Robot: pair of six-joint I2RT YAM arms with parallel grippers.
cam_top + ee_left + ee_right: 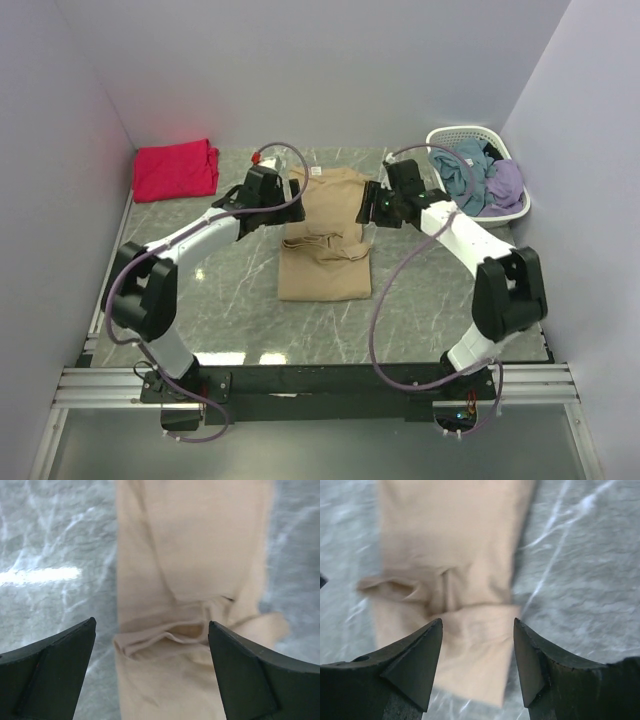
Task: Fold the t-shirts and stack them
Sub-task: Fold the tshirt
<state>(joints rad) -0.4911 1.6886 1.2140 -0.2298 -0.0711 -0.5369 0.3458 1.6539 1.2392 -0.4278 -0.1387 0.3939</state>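
Count on inspection: two t-shirts lie on the single marbled surface [220, 300], one tan t-shirt [325, 245] at frame centre and one red-pink t-shirt [175, 170] at upper left. One white lattice basket [452, 133] stands at upper right and holds at least three pieces: one teal garment [458, 172], one purple garment [505, 185] and one dark garment [492, 151], with any further pieces beneath not countable. Two arms are recorded, one left arm [190, 240] and one right arm [460, 235], each carrying one pincer, the left pincer [150, 670] and the right pincer [477, 665], of two fingers [50, 670] apiece, four in all.
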